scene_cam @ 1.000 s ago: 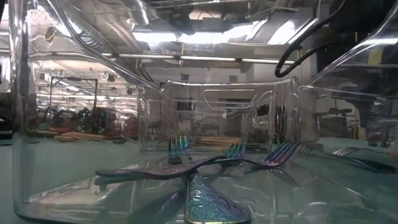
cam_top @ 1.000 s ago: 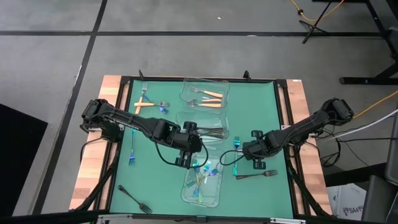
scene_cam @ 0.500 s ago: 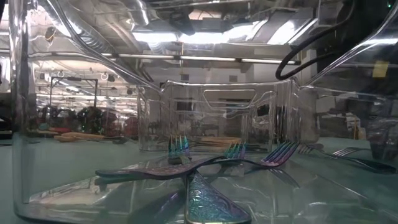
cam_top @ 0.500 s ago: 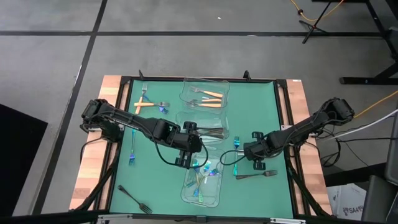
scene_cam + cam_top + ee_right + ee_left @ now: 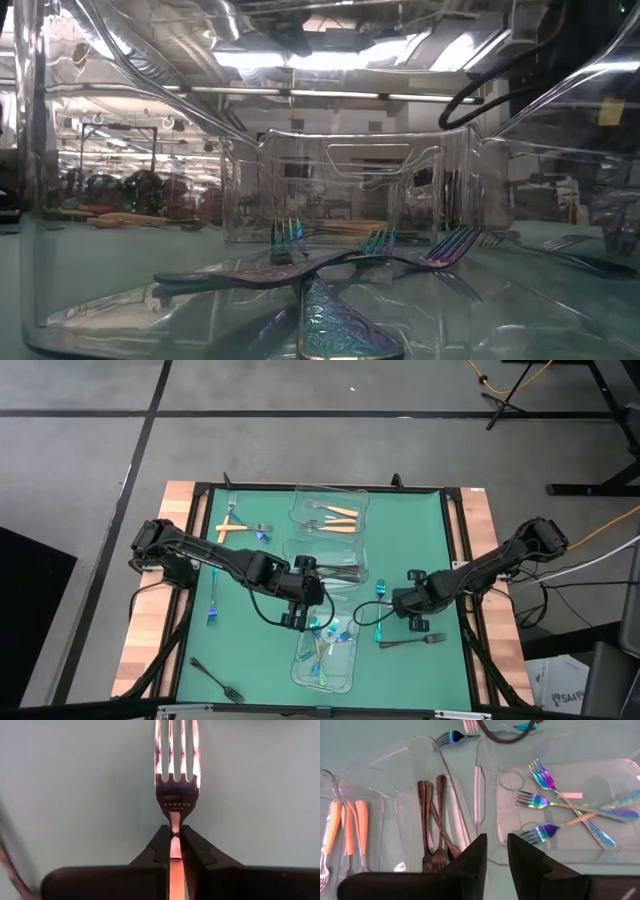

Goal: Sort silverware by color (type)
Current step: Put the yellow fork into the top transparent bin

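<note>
Fork (image 5: 174,795) sat pinched at its neck between the right gripper (image 5: 174,845) jaws, tines ahead, for sorting. Left gripper (image 5: 493,851) jaws stood slightly apart, empty, above the trays (image 5: 485,800).

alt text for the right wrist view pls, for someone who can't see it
The right gripper is shut on the neck of a fork, its two dark fingers pressed against either side. The fork's four tines point away from the camera over the plain green table mat, and its head is stamped ANNOVA.
</note>
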`<move>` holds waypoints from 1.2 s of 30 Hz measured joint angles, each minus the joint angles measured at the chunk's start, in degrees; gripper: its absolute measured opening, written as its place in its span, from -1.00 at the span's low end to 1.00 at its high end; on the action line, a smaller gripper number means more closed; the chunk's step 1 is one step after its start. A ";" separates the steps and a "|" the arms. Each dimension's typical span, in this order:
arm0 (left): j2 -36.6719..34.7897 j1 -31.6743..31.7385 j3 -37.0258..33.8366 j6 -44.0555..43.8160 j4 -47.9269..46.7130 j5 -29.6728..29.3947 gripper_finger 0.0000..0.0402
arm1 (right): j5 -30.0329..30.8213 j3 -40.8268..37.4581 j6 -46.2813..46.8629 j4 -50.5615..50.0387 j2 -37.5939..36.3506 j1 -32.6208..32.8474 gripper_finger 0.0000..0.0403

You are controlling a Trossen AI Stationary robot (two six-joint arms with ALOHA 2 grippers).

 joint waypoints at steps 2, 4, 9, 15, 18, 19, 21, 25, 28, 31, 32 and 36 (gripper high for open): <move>-0.65 -0.20 -0.05 -0.02 -0.84 0.29 -0.65 | 0.21 2.29 -0.02 -4.37 0.00 0.00 -0.93; -1.90 -0.47 -0.05 -0.10 -1.68 0.25 -0.65 | 0.24 5.06 -0.02 -8.60 0.00 0.00 -0.96; -5.07 -1.21 -0.05 -2.08 -4.10 0.23 -0.65 | 0.64 13.23 -0.03 -21.26 -0.03 0.00 -0.96; -8.73 -2.81 -0.05 -4.49 -9.29 0.45 -0.65 | 4.30 25.95 -0.68 -33.99 -0.09 0.00 -0.98; -10.35 -3.97 -0.05 -4.72 -11.83 0.55 -0.65 | 7.81 33.21 -2.33 -37.57 -0.11 -0.22 -0.97; -11.05 -4.48 -0.05 -5.06 -12.61 0.55 -0.65 | 8.83 35.64 -3.28 -38.40 -0.11 -0.61 -0.97; -12.08 -5.34 -0.05 -6.58 -13.61 0.53 -0.65 | 10.15 40.17 -5.11 -38.80 -0.11 -1.95 -0.97; -14.06 -7.52 -0.05 -10.26 -15.12 0.37 -0.65 | 14.35 48.36 -11.11 -37.09 -0.13 -6.34 -0.99; -15.18 -9.50 -0.05 -12.10 -15.39 0.12 -0.65 | 15.86 52.69 -17.79 -32.05 -0.13 -10.90 -0.98; -15.55 -11.46 -0.05 -12.13 -15.24 0.12 -0.65 | 15.43 54.98 -26.17 -24.46 -0.17 -16.28 -0.99; -15.56 -11.83 -0.04 -12.12 -14.99 0.05 -0.65 | 14.42 55.23 -29.19 -21.19 -0.15 -18.22 -0.99; -15.53 -13.13 -0.03 -12.25 -14.59 -1.49 -0.65 | 7.79 55.49 -38.78 -8.50 0.93 -26.43 -0.99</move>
